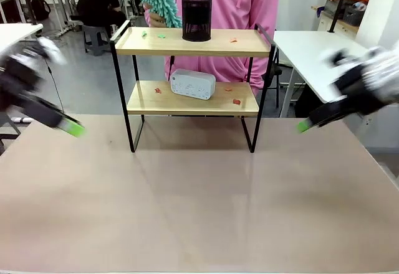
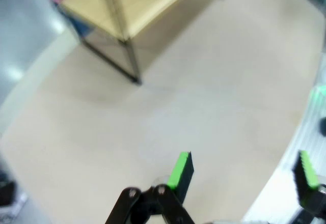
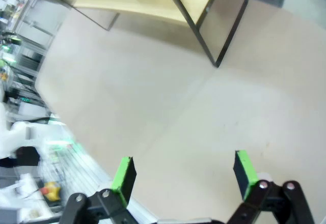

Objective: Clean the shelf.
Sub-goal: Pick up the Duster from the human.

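While we are holding our left hand point(image 2: 243, 173) and right hand point(image 3: 183, 172) with fingers apart above the table's point(image 1: 199, 205) left and right edges, the shelf point(image 1: 140, 103) is standing midway along the far edge.

Shelf point(image 1: 249, 45): two tiers, light wood boards on a thin black metal frame, four legs, upright, facing the front camera squarely, at the far middle of the tan table point(image 1: 199, 199). Both boards carry small scraps point(image 1: 236, 101) (mostly red-orange, a couple green top-left). Black mesh cup point(image 1: 196, 18) on the top board, white box point(image 1: 192, 84) on the lower one.
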Action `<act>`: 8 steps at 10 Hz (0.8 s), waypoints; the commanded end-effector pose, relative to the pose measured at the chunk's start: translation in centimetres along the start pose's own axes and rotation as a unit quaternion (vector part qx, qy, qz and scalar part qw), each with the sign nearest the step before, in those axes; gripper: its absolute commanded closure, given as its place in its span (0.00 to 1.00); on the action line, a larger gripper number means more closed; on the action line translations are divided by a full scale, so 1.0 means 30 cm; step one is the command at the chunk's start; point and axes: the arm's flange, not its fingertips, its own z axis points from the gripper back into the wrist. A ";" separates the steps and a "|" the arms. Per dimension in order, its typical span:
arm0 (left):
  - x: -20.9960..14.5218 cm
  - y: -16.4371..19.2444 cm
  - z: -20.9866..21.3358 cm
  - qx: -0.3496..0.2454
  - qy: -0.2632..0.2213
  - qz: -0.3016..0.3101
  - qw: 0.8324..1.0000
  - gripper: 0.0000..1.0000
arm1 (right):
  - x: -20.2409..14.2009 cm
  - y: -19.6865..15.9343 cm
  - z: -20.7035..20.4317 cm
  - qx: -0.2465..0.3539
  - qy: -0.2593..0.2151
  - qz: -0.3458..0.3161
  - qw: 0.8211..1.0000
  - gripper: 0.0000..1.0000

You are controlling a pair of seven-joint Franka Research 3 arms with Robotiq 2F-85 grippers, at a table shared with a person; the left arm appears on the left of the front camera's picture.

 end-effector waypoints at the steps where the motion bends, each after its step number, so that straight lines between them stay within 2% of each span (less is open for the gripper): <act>1: -0.248 0.163 0.226 0.028 -0.135 0.135 0.981 0.00 | -0.199 -0.289 0.312 0.126 -0.124 -0.213 0.961 0.00; 2: -0.367 0.290 0.286 0.004 -0.228 0.222 0.948 0.00 | -0.274 -0.459 0.352 0.170 -0.153 -0.279 0.933 0.00; 3: -0.483 0.406 0.297 -0.050 -0.301 0.299 0.904 0.00 | -0.376 -0.609 0.317 0.181 -0.178 -0.371 0.894 0.00; 4: -0.541 0.471 0.252 -0.061 -0.323 0.366 0.871 0.00 | -0.427 -0.660 0.250 0.182 -0.209 -0.399 0.874 0.00; 5: -0.531 0.521 0.199 -0.077 -0.238 0.507 0.825 0.00 | -0.408 -0.426 0.411 0.122 -0.104 -0.206 0.965 0.00; 6: -0.601 0.347 0.359 -0.008 -0.212 0.280 0.936 0.00 | -0.408 -0.426 0.411 0.122 -0.104 -0.206 0.965 0.00; 8: -0.601 0.347 0.359 -0.008 -0.212 0.280 0.936 0.00 | -0.408 -0.426 0.411 0.122 -0.104 -0.206 0.965 0.00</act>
